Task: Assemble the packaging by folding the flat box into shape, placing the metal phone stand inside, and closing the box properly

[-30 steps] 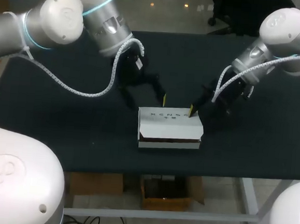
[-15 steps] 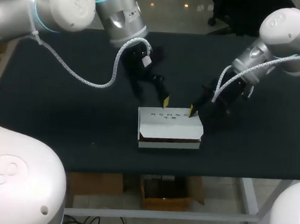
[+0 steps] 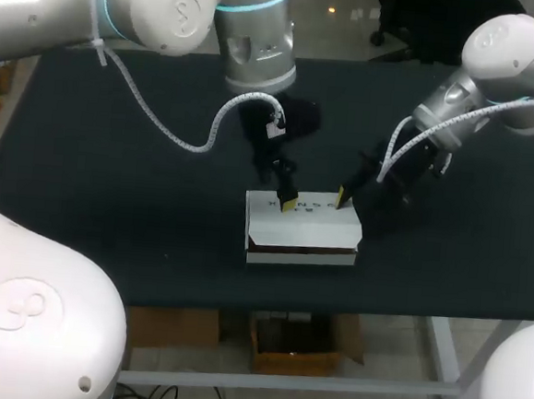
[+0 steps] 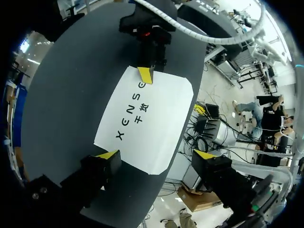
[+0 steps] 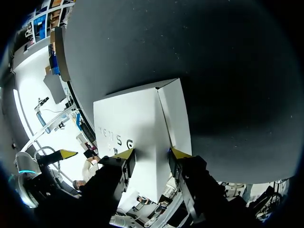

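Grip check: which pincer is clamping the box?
The right pincer, pinching the white box's end edge; the left pincer hangs wide open above it.

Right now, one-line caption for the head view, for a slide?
Left gripper over the white box, right gripper at its back right corner, on a black table.

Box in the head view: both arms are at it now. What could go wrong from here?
The left gripper is open with one finger over the box top; pressing down could dent it. The box lies near the front edge of the table, so a push might slide it off. The right gripper is close; the arms could collide.
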Controlling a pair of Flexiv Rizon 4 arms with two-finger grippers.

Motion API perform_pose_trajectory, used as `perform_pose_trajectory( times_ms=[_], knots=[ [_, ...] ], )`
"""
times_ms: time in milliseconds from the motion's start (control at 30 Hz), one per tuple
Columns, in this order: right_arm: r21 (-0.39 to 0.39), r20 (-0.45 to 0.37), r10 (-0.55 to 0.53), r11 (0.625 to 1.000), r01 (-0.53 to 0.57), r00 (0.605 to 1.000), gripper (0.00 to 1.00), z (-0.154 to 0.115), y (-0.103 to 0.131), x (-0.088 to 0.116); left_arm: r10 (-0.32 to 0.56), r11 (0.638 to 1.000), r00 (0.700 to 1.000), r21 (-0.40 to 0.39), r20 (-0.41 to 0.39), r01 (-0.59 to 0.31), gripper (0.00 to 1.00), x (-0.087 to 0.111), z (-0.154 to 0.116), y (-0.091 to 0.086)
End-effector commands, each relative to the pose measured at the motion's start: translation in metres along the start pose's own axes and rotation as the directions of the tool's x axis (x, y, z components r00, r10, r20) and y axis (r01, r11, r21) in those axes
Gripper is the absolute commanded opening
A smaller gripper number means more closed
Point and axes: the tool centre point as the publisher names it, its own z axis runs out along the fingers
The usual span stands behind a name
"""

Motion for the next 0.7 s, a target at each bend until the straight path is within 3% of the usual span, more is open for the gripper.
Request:
perform_pose_trajectory(
  times_ms=[33, 267, 300, 367, 600, 700],
  knots=[
    [0.006, 0.0, -0.001, 1.0, 0.001, 1.0, 0.44, 0.0, 0.002, 0.0, 0.106, 0.99, 0.987, -0.106, 0.117, -0.094, 1.0, 0.006, -0.005, -0.004],
    [0.006, 0.0, -0.001, 1.0, 0.001, 1.0, 0.43, 0.0, 0.002, 0.0, 0.106, 0.99, 0.987, -0.106, 0.117, -0.094, 1.0, 0.006, -0.005, -0.004],
    [0.006, 0.0, -0.001, 1.0, 0.001, 1.0, 0.43, 0.0, 0.002, 0.0, 0.137, 0.987, 0.981, -0.105, 0.134, -0.123, 1.0, 0.007, -0.001, -0.002],
    [0.006, 0.0, -0.001, 1.0, 0.001, 1.0, 0.43, 0.0, 0.002, 0.0, 0.11, 0.986, 0.983, -0.138, 0.148, -0.09, 1.0, 0.006, 0.005, -0.002],
    [0.006, 0.0, -0.001, 1.0, 0.001, 1.0, 0.43, 0.0, 0.002, 0.0, 0.214, 0.972, 0.946, -0.149, 0.243, -0.181, 1.0, 0.005, 0.022, 0.003],
    [0.006, 0.0, -0.001, 1.0, 0.001, 1.0, 0.43, 0.0, 0.002, 0.0, 0.245, 0.967, 0.938, -0.126, 0.246, -0.22, 1.0, 0.002, 0.026, 0.004]
  ],
)
